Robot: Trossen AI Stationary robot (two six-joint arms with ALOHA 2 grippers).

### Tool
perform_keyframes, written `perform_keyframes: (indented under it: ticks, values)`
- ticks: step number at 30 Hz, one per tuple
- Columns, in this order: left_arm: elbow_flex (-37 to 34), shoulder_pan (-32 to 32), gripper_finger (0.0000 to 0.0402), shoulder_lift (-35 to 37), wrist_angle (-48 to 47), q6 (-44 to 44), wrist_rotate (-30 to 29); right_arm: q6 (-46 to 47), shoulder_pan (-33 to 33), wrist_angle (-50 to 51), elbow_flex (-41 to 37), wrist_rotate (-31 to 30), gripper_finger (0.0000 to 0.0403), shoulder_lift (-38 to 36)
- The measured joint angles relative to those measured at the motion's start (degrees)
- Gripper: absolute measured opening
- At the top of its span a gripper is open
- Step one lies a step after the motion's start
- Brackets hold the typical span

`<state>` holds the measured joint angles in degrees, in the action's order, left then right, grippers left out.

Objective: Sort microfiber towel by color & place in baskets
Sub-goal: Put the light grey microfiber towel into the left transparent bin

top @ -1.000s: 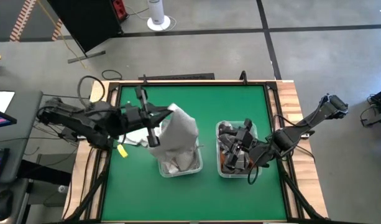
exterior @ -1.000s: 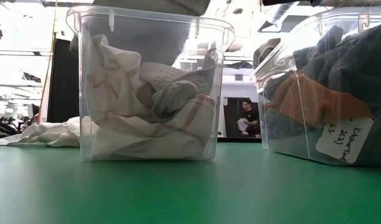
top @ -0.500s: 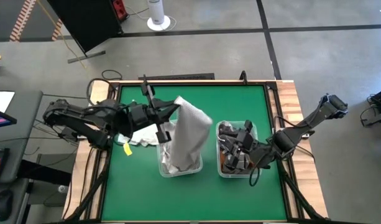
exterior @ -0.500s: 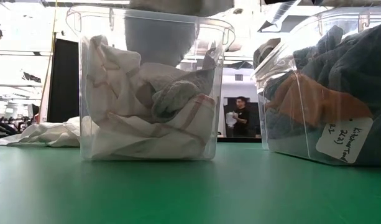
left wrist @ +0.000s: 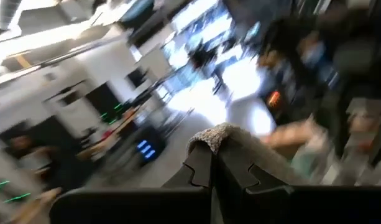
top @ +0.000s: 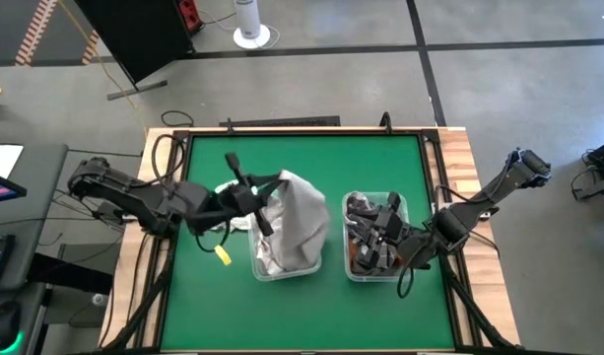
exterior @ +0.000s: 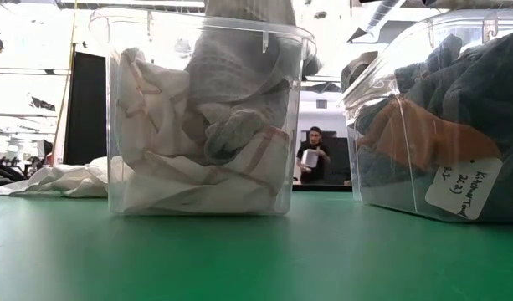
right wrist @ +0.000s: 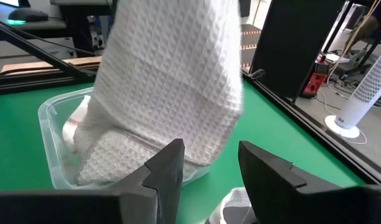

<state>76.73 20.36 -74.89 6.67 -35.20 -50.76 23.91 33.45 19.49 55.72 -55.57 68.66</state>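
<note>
My left gripper (top: 263, 195) (left wrist: 215, 163) is shut on a pale waffle-weave towel (top: 300, 219) (right wrist: 178, 74). The towel hangs into the left basket (top: 286, 268) (exterior: 197, 117), a clear tub that holds white towels. In the low view the hanging towel (exterior: 239, 42) reaches down inside the tub. The right basket (top: 351, 268) (exterior: 440, 117) holds dark grey and orange towels. My right gripper (top: 382, 235) (right wrist: 209, 168) stands open above this basket and touches nothing that I can see. My left gripper pinches a bunched fold at the towel's top end (left wrist: 218, 134) between its two fingers, which come from the table's left. The towel hangs below the fingers. Its lower part (right wrist: 115, 155) is inside the left basket, on the white towels there.
More white cloth (top: 229, 219) (exterior: 59, 180) lies on the green table left of the left basket, and a yellow tag (top: 223, 254) hangs from my left arm. A label (exterior: 461, 188) hangs on the right basket. A person (exterior: 310, 159) stands far behind the table.
My left gripper has carried the towel toward the table's right, over the left basket, and then down. The towel, which hung with its lower end at the tub's rim, now reaches well inside the tub. The gripper has stayed shut.
</note>
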Motion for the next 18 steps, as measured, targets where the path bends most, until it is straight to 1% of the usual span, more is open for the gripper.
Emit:
perform_keyframes:
  ticks: [2, 5, 8, 11, 18]
  values:
    - [0.00, 1.01, 0.0000, 0.02, -3.74, -1.99, -4.62, 0.04, 0.00, 0.00, 0.00, 0.00, 0.0185, 0.00]
    - [0.00, 2.66, 0.0000, 0.00, -10.09, -2.66, -8.46, 0.05, -0.02, 0.00, 0.00, 0.00, 0.0185, 0.00]
    - [-0.01, 4.96, 0.0000, 0.07, -13.91, -3.56, -13.35, 0.06, -0.03, 0.00, 0.00, 0.01, 0.0185, 0.00]
    - [-0.02, 7.62, 0.0000, 0.73, -14.55, -6.37, -19.05, 0.08, -0.04, -0.02, 0.00, 0.02, 0.0185, 0.00]
    - [-0.02, 13.42, 0.0000, 3.60, -11.66, -11.01, -26.85, 0.15, -0.09, -0.02, 0.00, 0.00, 0.0185, 0.00]
